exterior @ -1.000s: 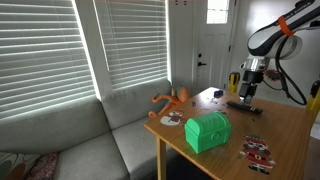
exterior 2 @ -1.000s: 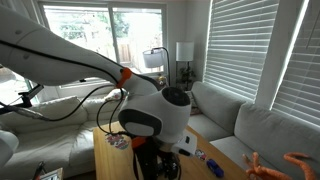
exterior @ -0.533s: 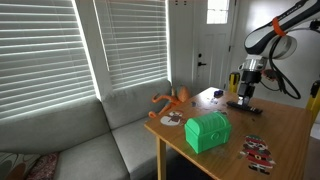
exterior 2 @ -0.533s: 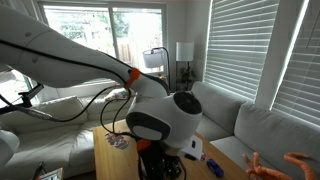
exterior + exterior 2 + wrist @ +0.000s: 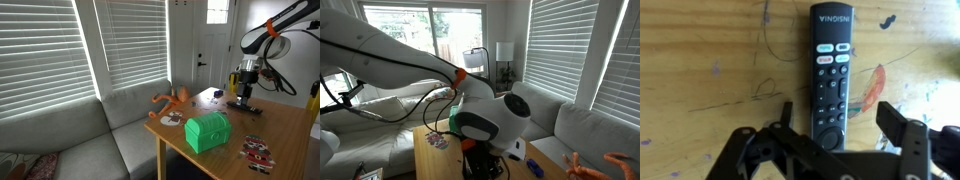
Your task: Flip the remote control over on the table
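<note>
The remote control (image 5: 832, 60) lies flat on the table (image 5: 710, 50), button side up, with its logo end pointing away in the wrist view. My gripper (image 5: 837, 115) is open, one finger on each side of the remote's near end, not touching it. In an exterior view my gripper (image 5: 243, 96) hangs at a tilt just over the remote (image 5: 244, 105) at the far part of the wooden table (image 5: 285, 130). In an exterior view the arm (image 5: 490, 120) hides the remote.
A green chest (image 5: 208, 131) stands near the table's front edge, and an orange toy (image 5: 172, 100) lies at its corner. Patterned flat pieces (image 5: 258, 150) lie to the chest's right. A grey sofa (image 5: 90, 140) runs beside the table. Coloured scribbles (image 5: 872, 90) mark the tabletop.
The arm's upper links have shifted a little sideways. The gripper stays over the remote, still open. The remote has not moved.
</note>
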Action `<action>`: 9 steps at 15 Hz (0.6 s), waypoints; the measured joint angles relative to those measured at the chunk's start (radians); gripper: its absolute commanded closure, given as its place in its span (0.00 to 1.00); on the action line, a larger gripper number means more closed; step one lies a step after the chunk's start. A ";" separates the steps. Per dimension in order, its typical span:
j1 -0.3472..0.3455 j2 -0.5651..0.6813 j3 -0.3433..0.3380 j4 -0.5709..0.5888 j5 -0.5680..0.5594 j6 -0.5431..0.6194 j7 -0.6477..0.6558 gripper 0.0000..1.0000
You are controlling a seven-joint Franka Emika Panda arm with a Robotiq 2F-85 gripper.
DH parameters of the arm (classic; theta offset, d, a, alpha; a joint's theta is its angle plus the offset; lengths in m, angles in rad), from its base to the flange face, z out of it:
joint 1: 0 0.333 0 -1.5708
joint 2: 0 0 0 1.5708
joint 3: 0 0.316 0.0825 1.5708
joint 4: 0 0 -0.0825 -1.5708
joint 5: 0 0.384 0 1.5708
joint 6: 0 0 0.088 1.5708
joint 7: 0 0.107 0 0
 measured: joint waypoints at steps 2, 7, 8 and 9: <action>-0.003 0.008 0.001 0.012 0.000 -0.011 0.000 0.20; -0.005 0.027 0.001 0.037 0.000 -0.030 0.000 0.30; -0.005 0.031 0.002 0.042 0.000 -0.033 0.000 0.33; -0.005 0.033 0.002 0.045 -0.001 -0.035 0.000 0.36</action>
